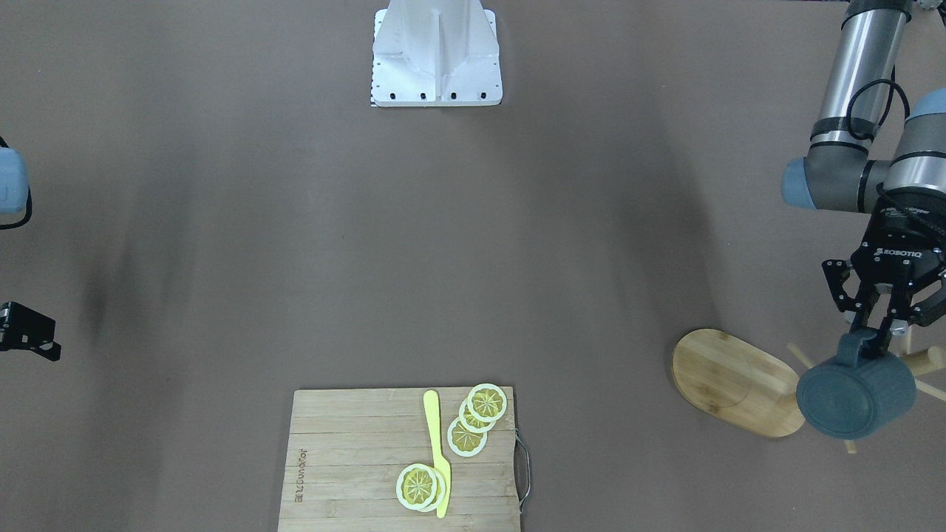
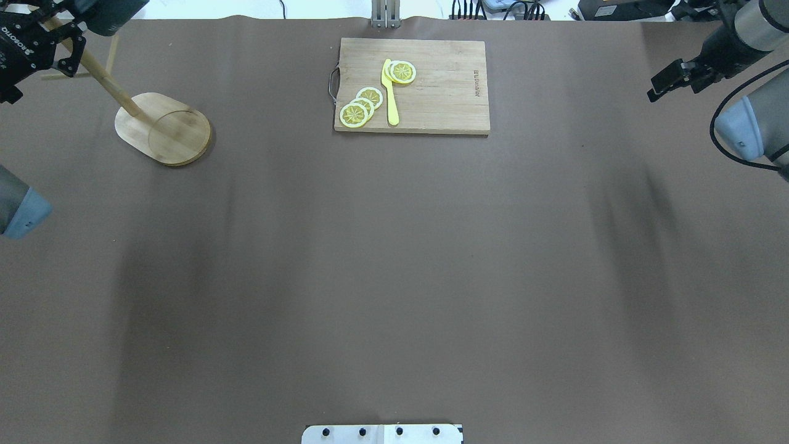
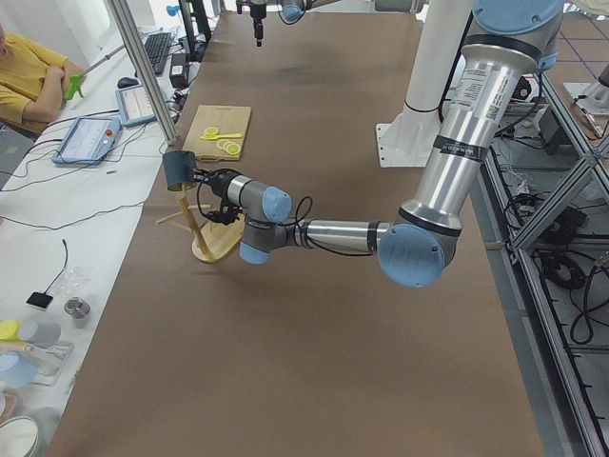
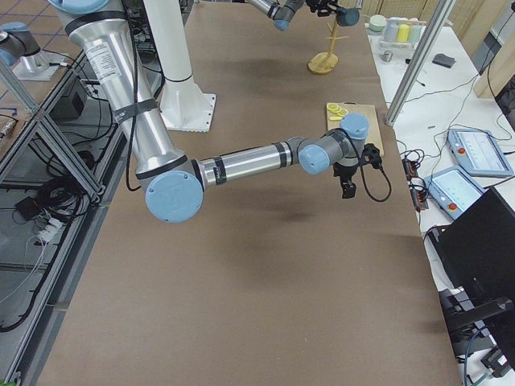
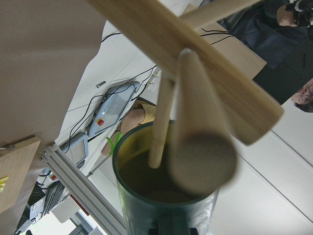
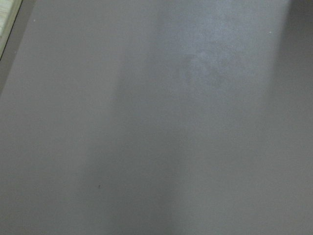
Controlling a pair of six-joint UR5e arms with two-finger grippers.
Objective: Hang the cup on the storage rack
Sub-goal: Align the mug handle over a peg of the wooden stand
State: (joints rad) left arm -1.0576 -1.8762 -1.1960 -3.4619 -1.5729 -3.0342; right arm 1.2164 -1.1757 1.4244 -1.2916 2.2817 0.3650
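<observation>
Your brown desk [image 1: 295,222], a cluttered white bench [image 3: 57,219] beside it, carries a cutting board [image 1: 355,458] with lemon slices [image 1: 467,436], then the storage rack [image 1: 732,380]. Rightmost, the left end effector [image 1: 879,334] pinches the cup [image 1: 857,395] by its handle, aloft at the pegs [image 1: 927,360], its axis tilted. The front view shows its base, and the wrist view shows its mouth. The right end effector is open and empty.

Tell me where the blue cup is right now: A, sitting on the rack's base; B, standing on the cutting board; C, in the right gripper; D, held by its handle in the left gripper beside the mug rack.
D: the left gripper pinches the cup by its handle, off the table beside the storage rack.
</observation>
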